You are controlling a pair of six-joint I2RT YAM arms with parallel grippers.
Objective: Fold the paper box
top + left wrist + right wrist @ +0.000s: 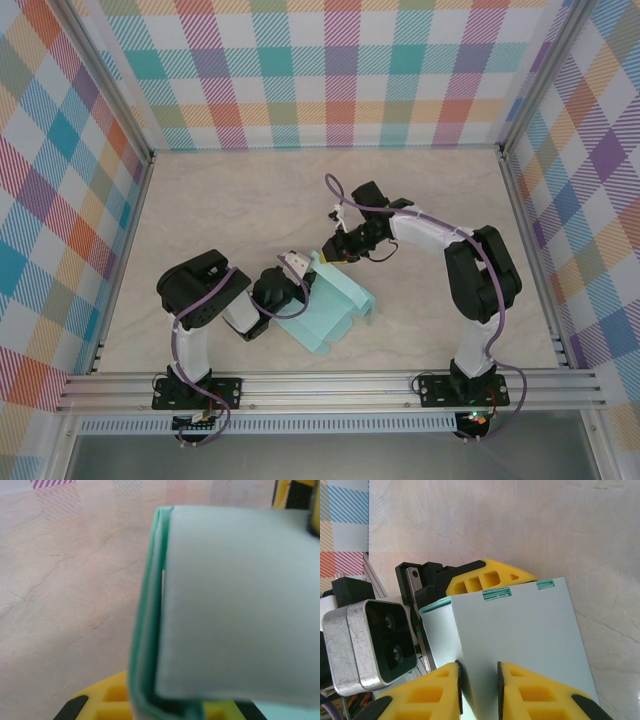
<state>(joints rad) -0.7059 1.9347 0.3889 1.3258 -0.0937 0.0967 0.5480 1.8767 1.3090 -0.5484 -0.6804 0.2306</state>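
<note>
Left jaws are clamping a folded wall of the box (335, 300) while right jaws, just opposite, are pinching another edge.

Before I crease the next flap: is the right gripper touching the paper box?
Touching. The right wrist view shows the right gripper astride a raised wall of the paper box, with both finger pads pressed against the card.
</note>
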